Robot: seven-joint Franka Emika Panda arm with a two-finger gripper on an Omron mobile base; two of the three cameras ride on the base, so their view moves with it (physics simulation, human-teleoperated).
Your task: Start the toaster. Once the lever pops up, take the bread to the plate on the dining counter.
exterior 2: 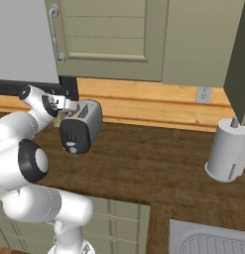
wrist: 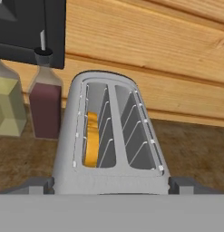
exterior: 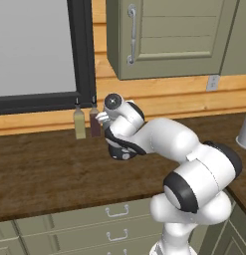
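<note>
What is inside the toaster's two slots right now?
In the hand view the toaster holds the bread in its left slot, yellow-tan crust edge showing between the wire guides. The right slot shows just wire guides. The slice's lower part is hidden down in the slot.

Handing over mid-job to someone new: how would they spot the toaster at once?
Find the dark wood worktop under the grey-green wall cabinets. The toaster stands near its back wall, beside two bottles. Its rounded silver body, two top slots and glossy black end panel set it apart.
</note>
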